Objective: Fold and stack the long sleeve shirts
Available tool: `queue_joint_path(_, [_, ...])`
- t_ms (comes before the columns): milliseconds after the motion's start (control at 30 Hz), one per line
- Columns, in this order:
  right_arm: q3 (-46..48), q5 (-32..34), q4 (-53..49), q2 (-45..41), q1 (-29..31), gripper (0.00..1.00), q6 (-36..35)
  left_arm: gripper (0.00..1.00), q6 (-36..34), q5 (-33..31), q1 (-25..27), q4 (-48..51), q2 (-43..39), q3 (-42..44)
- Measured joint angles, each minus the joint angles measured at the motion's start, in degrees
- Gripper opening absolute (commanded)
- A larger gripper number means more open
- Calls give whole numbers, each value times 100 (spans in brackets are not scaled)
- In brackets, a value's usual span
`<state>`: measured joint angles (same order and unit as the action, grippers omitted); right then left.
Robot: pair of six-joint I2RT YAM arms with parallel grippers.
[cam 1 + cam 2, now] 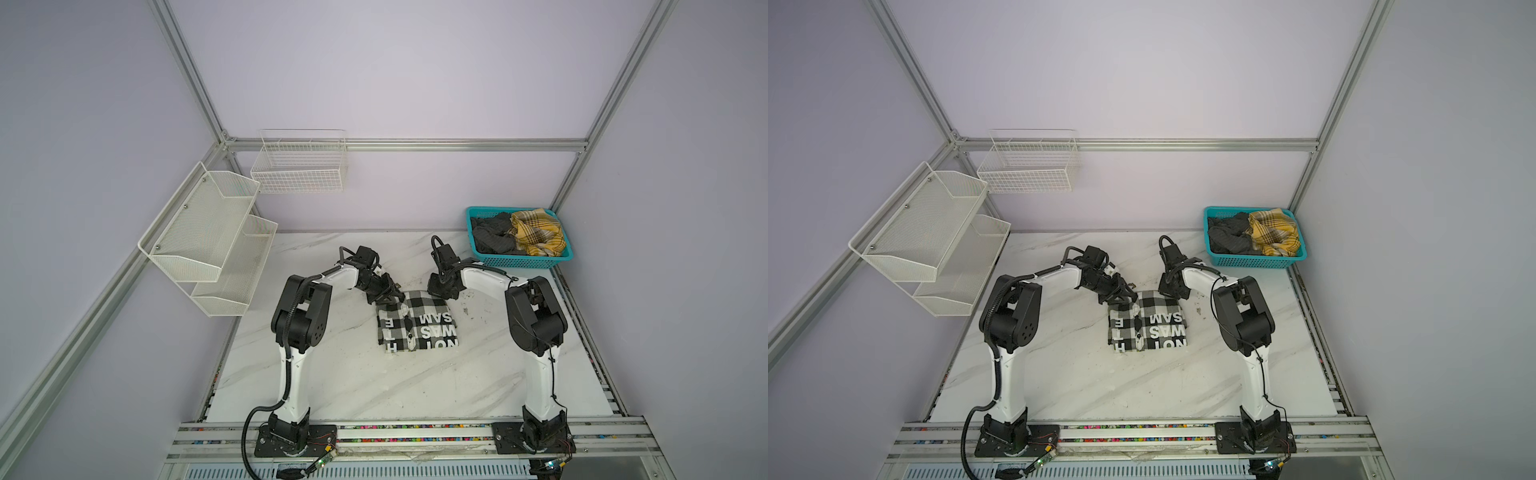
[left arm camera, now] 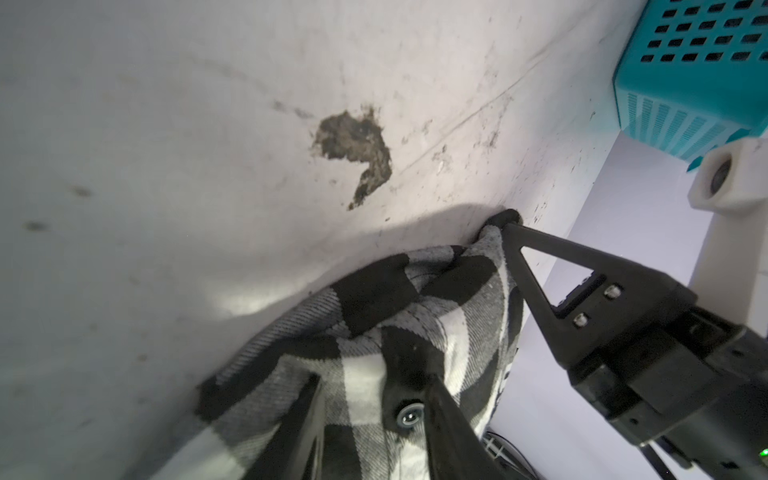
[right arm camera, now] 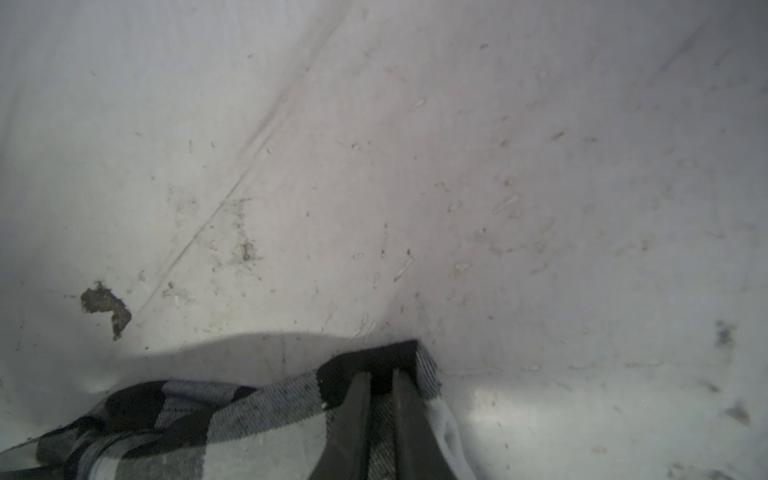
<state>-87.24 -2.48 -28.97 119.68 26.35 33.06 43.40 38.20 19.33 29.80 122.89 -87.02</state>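
We're at the far edge of the checked shirt (image 1: 417, 324), which lies folded into a compact rectangle mid-tabletop (image 1: 374, 386), white letters up. The left tool (image 1: 388, 296) is on its far left corner and the right tool (image 1: 442, 293) on the far right. A corner each, we judge, so that edge can be moved as one.

In the right wrist view, the right tool's jaws are nearly together, astride a black corner of cloth down at the surface. In the left wrist view, the left tool's jaws stand apart with a bunched fold between them. Whether they are pinching or only straddling it, we cannot tell.

The surface is white and marble-look, scuffed, with a dark chipped patch (image 2: 353, 145) just beyond the cloth. At far right a teal basket (image 1: 523, 262) holds a dark garment (image 1: 494, 241) and a yellow plaid one (image 1: 540, 232), so more folding probably remains. White mesh shelves (image 1: 208, 241) hang on the left wall, and the walls are pale lilac in an aluminium frame.
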Motion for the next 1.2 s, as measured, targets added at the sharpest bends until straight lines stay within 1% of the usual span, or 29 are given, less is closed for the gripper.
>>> queue_joint_path(67, [4, 20, -111, -162, 4, 18, -33, 55, -4, -7, 0, -20, -37, 0])
queue_joint_path(133, [61, 68, -234, -457, 44, 19, -44, 55, -20, -105, 11, 26, -166, 0])
queue_joint_path(233, [374, 210, -367, -1222, 144, 19, -31, 46, -133, -304, 9, 260, -614, 0])
queue_joint_path(367, [1032, 319, -396, -2256, 511, 18, 105, 37, -286, -365, 22, 367, -1598, 245])
queue_joint_path(467, [1508, 313, -369, -2538, 848, 16, 264, 32, -367, -337, 120, 380, -2371, 874])
queue_joint_path(533, [1838, 280, -332, -2522, 1025, 15, 369, 29, -376, -293, 262, 369, -2638, 1327])
queue_joint_path(600, [2210, 238, -295, -2487, 1084, 14, 461, 27, -378, -260, 420, 372, -2702, 1818])
queue_joint_path(700, [2680, 199, -205, -2483, 1067, 13, 573, 25, -343, -227, 533, 361, -2568, 2400])
queue_joint_path(900, [3062, 146, 173, -2382, 1056, 11, 695, 22, -254, -175, 496, 98, -2015, 2542])
queue_joint_path(967, [3121, 140, 284, -2363, 1056, 9, 726, 22, -245, -173, 472, -20, -1867, 2549])
queue_joint_path(1067, [3126, 142, 304, -2367, 1056, 10, 774, 22, -249, -136, 424, -155, -1714, 2575])
queue_joint_path(1100, [3126, 144, 299, -2380, 1056, 11, 785, 25, -249, -92, 400, -188, -1672, 2575])
queue_joint_path(1133, [3117, 144, 284, -2400, 1056, 11, 791, 31, -251, -52, 380, -197, -1661, 2575])
queue_joint_path(1200, [3005, 146, 157, -2433, 1056, 16, 817, 49, -251, 0, 321, -195, -1714, 2577])
